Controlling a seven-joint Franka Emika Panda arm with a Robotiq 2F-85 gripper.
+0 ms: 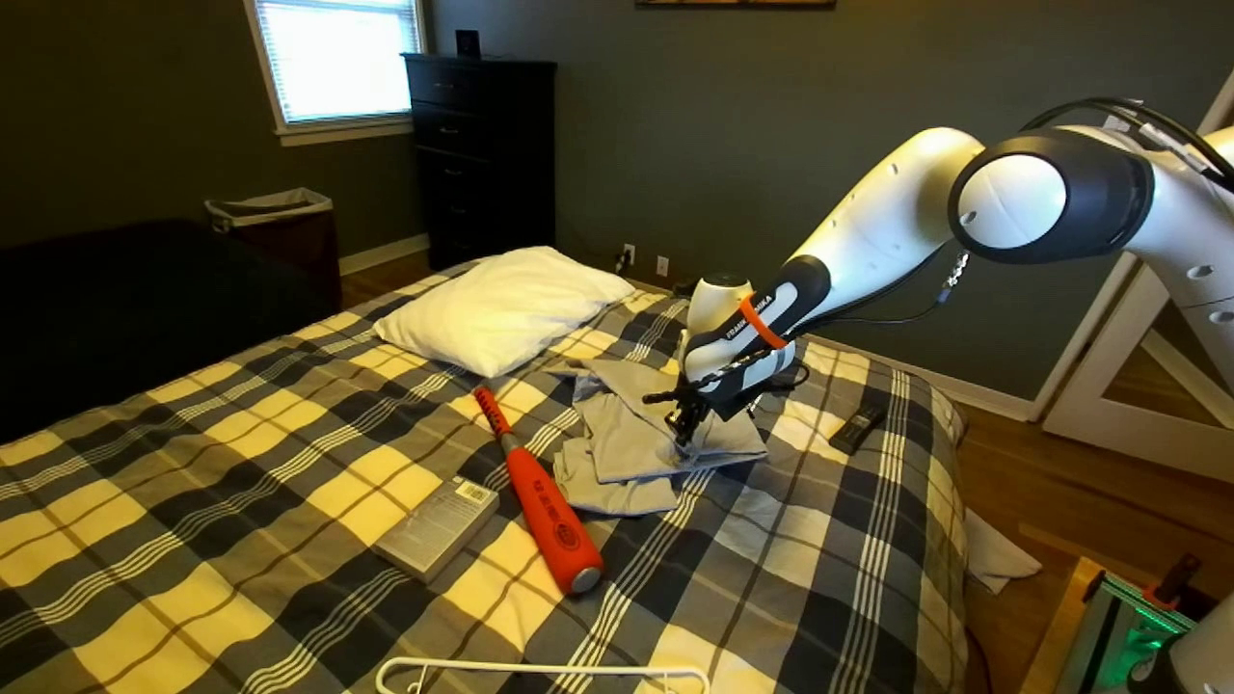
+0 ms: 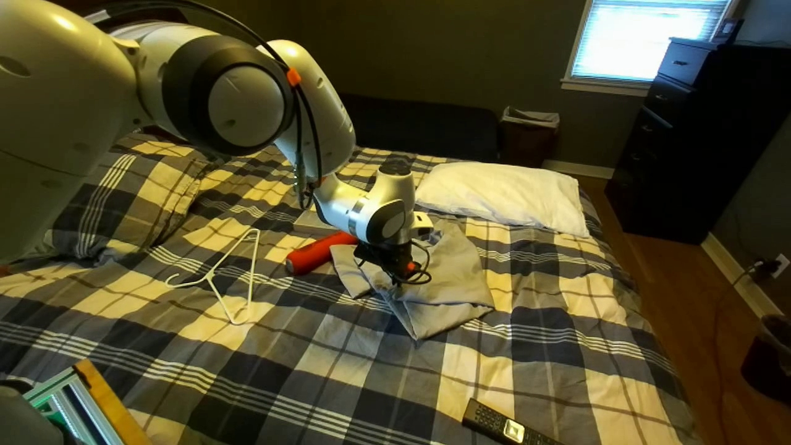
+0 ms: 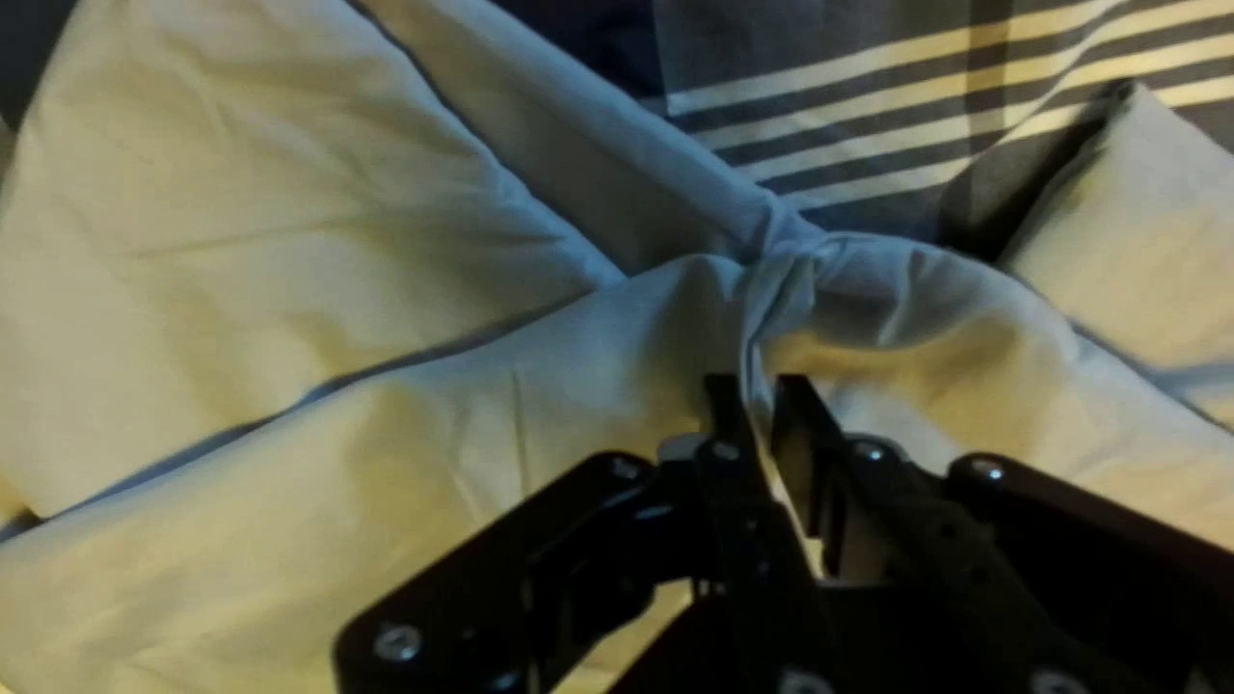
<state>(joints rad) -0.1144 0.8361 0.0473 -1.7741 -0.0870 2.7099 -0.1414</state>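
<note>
"Since the gray cloth [image 3: 578, 405] sits right under the hand [image 3: 759, 393], where exactly do they meet?"

"Btwn the fingertips [image 3: 721, 397]. Raised fold [image 3: 762, 318] runs up the gap, long axis approx in line w/ the fingers in the wrist view. Looks pinched, but: hand slightly open around cloth, still opening."

"Rest of it?"

"Spread loosely on the bed [image 1: 771, 559], both sides of the fold, creases gathering toward it. Red bat [image 1: 545, 506] is just beside it; can't tell if touching. Book-like box [image 1: 439, 528] is past the bat, white pillow [image 1: 501, 310] near the cloth, black remote [image 1: 856, 428] apart on the opp. side from the bat."

"Arm pose?"

"Single arm [image 1: 872, 217], reaching out over the bed. Elbow high, forearm sloping down, wrist bent so the hand points approx straight down into the cloth in both exterior views."
</note>
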